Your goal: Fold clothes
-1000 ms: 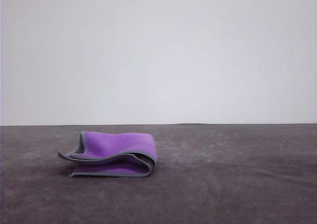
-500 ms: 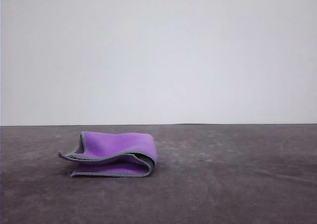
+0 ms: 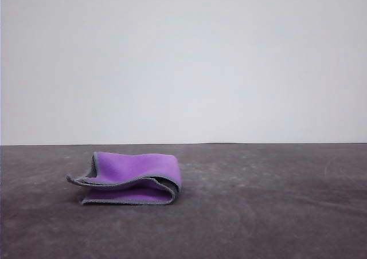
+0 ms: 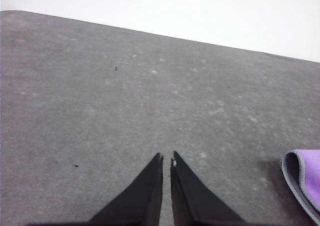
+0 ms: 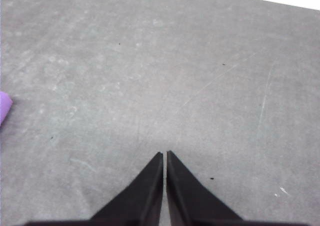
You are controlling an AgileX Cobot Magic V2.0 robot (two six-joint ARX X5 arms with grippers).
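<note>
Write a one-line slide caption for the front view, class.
Purple cloth with grey edging lies loosely folded, its layers bowed apart, left of centre on the dark grey table before a white wall.

A dark grey, scuffed worktop was seen, and on its left part a purple cloth with grey edging was found lying loosely folded over itself.

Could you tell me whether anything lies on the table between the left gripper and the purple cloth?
Nothing does. In the left wrist view, only bare grey table separates the shut left gripper from the purple cloth.
</note>
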